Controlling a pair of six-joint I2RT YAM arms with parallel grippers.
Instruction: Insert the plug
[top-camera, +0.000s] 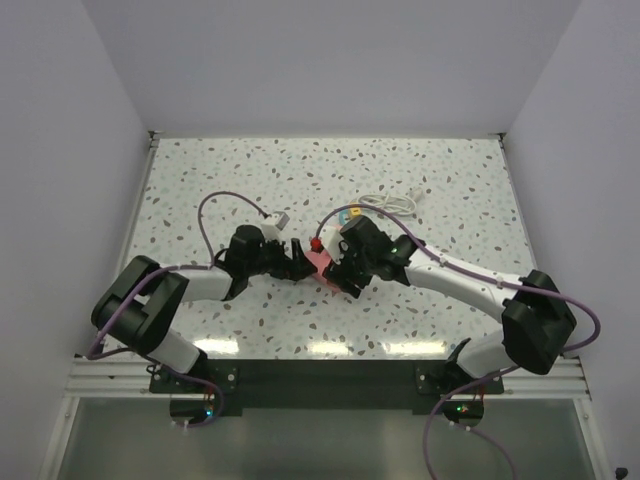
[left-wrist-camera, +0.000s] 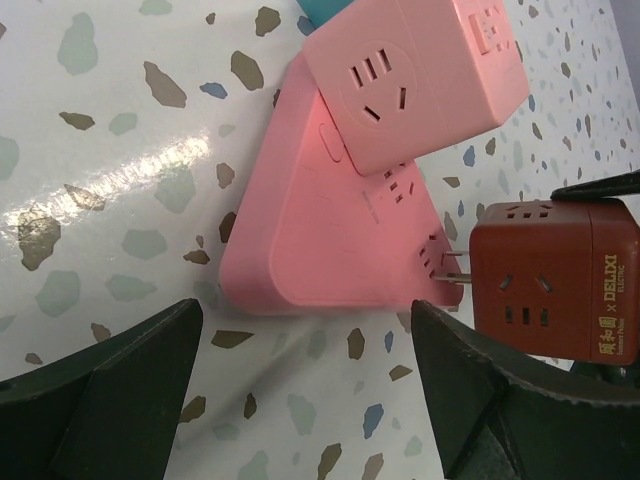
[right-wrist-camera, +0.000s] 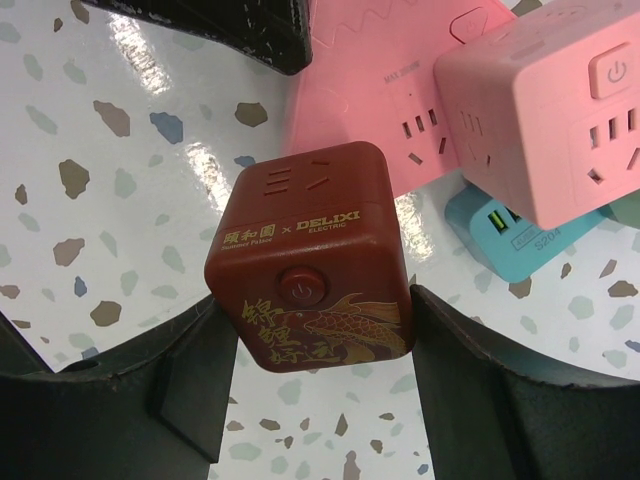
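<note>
Right gripper (right-wrist-camera: 320, 400) pinches the red cube plug (right-wrist-camera: 310, 270), prongs just at the pink power strip (left-wrist-camera: 330, 240) sockets; left gripper (left-wrist-camera: 300, 390) spread wide beside it — next, line up and push.

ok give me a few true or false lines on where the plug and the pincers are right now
1. The right pincer grips the dark red cube adapter. True.
2. The red cube's prongs are fully seated in the flat pink triangular power strip. False: they are exposed at its edge.
3. The left pincer is shut on the strip. False: it is open, holding nothing.
4. A pink cube adapter sits on the strip. True.
5. A teal block lies beside the pink cube. True.
</note>
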